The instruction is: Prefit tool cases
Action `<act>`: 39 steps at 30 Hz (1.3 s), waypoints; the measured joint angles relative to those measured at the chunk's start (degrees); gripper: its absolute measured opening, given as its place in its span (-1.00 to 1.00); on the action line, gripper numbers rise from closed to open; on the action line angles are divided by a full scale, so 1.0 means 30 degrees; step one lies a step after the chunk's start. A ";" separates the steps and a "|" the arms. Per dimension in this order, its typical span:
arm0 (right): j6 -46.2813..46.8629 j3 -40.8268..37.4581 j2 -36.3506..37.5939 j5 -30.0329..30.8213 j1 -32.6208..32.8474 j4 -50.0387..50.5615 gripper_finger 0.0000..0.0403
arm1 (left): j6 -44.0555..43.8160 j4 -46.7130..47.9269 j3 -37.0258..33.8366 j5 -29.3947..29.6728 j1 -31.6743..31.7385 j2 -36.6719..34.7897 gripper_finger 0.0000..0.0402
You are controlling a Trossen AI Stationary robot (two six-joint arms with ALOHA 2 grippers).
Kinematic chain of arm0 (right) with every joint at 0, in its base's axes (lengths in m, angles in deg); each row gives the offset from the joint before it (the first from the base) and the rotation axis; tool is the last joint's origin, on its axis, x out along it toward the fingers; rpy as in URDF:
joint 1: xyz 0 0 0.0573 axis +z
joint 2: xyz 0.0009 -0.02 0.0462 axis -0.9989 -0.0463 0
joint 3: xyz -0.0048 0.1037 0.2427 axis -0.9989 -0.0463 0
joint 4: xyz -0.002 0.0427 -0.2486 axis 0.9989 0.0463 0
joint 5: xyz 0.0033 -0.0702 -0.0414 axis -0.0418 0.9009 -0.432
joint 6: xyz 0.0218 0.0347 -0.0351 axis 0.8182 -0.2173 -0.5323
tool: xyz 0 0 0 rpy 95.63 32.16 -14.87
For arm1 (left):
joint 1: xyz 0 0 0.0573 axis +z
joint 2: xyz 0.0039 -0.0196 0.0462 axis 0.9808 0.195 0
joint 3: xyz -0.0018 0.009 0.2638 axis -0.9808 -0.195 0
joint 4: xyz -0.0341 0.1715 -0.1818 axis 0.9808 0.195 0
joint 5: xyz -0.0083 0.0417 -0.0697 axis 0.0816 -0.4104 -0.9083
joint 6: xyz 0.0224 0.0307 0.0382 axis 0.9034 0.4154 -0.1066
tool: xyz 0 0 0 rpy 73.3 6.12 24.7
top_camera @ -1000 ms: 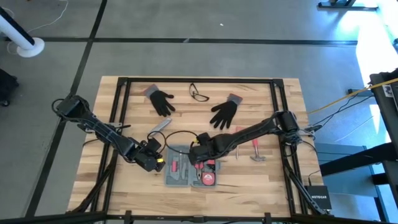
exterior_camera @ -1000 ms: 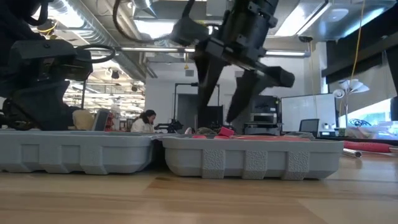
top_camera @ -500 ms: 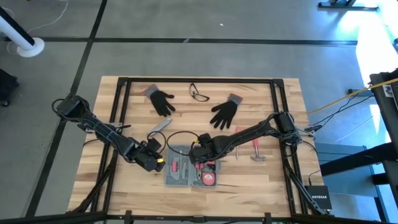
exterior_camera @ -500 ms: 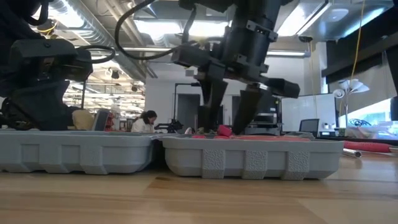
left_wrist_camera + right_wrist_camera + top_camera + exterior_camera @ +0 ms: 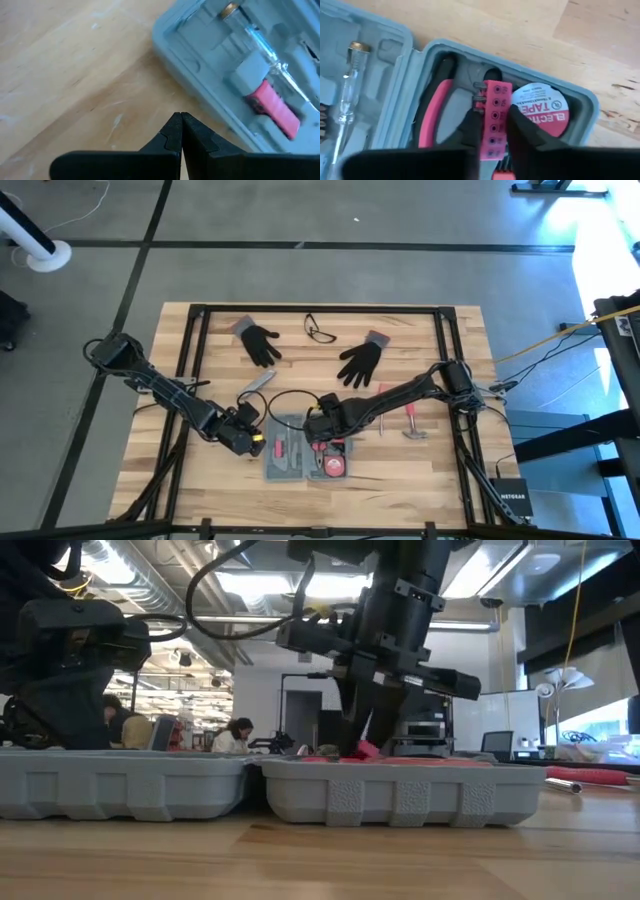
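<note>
My right gripper (image 5: 493, 131) is down inside the tool case (image 5: 305, 457), and its two dark fingers (image 5: 470, 125) are squeezed against the sides of a little pink bit holder (image 5: 492, 112). I think I am holding it by its long sides so I can keep it straight and push it down into its own hollow. It sits between the pink-handled pliers (image 5: 427, 125) and the round roll of tape (image 5: 542, 112), so there is not much room, and a thin pinch from above fits best.

The case lies open and flat on the wooden table (image 5: 440, 480), near the front edge, with both halves side by side. Open like that, every hollow faces up and I can reach in from the top. From the low camera the case (image 5: 400, 795) looks like a grey wall, and my right gripper (image 5: 358, 735) comes straight down into the half on that picture's right.

My left gripper (image 5: 181, 131) is pinched all the way closed with nothing in it. It waits just beside the other half of the case, over bare wood. In that half a clear tester screwdriver (image 5: 260, 42) already lies in its groove.

Farther back on the table are two black gloves (image 5: 260, 342) and a pair of glasses (image 5: 320, 330), and to the right of the case is a small hammer (image 5: 412, 423). They are well apart from my work.
</note>
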 joint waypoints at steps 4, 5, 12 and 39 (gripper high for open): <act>-0.0420 0.0608 0.0094 0.0086 0.0001 0.0834 -0.92 | 0.0052 0.0002 0.0000 -0.0007 0.0000 0.0000 -1.00; -0.0466 0.0862 0.0080 0.0249 -0.0003 0.1438 -0.92 | 0.0049 -0.0018 0.0000 -0.0007 0.0000 0.0000 -1.00; -0.1624 0.3335 0.0280 0.2188 -0.0018 0.6798 -0.98 | 0.0363 -0.0933 0.0000 -0.0020 0.0000 -0.0058 -1.00; -0.9889 0.0921 0.2215 0.0991 -0.4255 0.8417 -1.00 | 0.2701 -0.1469 0.0683 -0.0011 -0.0369 -0.0933 -1.00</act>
